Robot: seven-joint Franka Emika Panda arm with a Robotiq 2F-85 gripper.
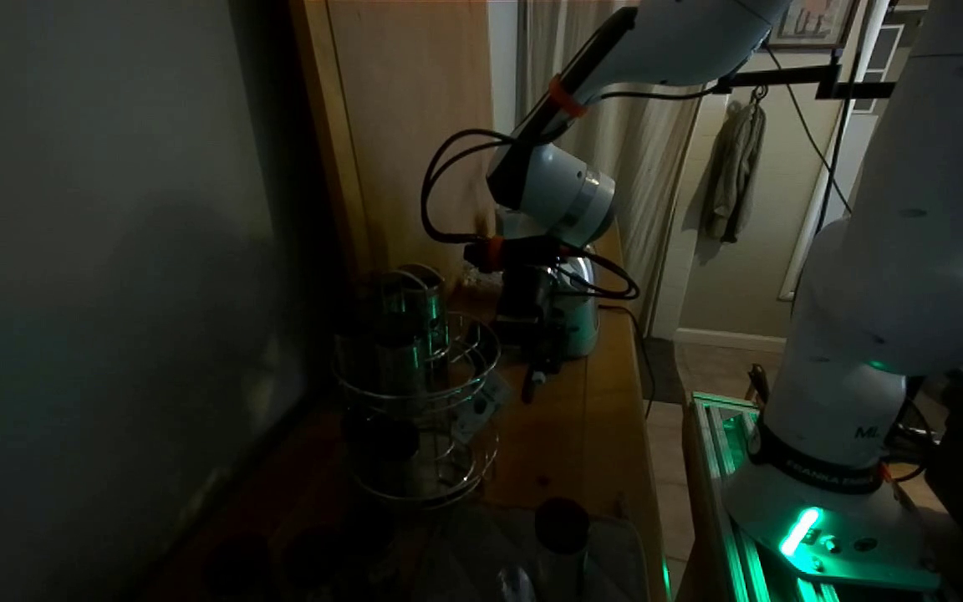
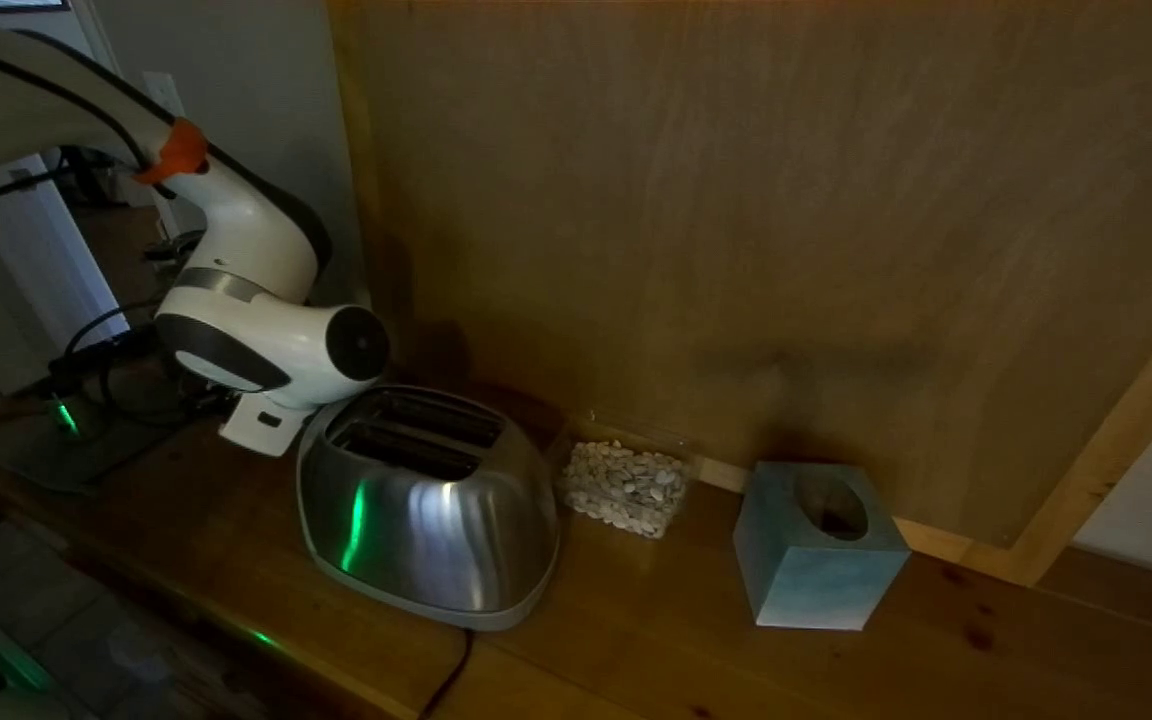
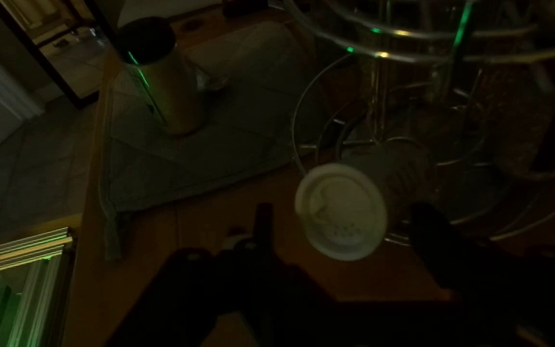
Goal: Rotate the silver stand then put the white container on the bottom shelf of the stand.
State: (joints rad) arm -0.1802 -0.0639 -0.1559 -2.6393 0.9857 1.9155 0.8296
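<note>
jutting at a tilt over the edge of the stand's (image 3: 379,113) bottom shelf (image 3: 293,129), the container (image 3: 362,202) shows its lid (image 3: 342,214) to the gripper (image 3: 343,214).
fingers (image 3: 263,224) are parted, one either side of the lid in the wrist view; whether the container rests on the shelf is too dark to tell. near the stand: a jar (image 3: 166,91) on a mat (image 3: 253,125), a toaster (image 2: 426,530).

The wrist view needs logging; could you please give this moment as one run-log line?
gripper: open | container: tilted, lid toward gripper | bottom shelf: partly hidden behind container | gripper-container contact: unclear
</note>
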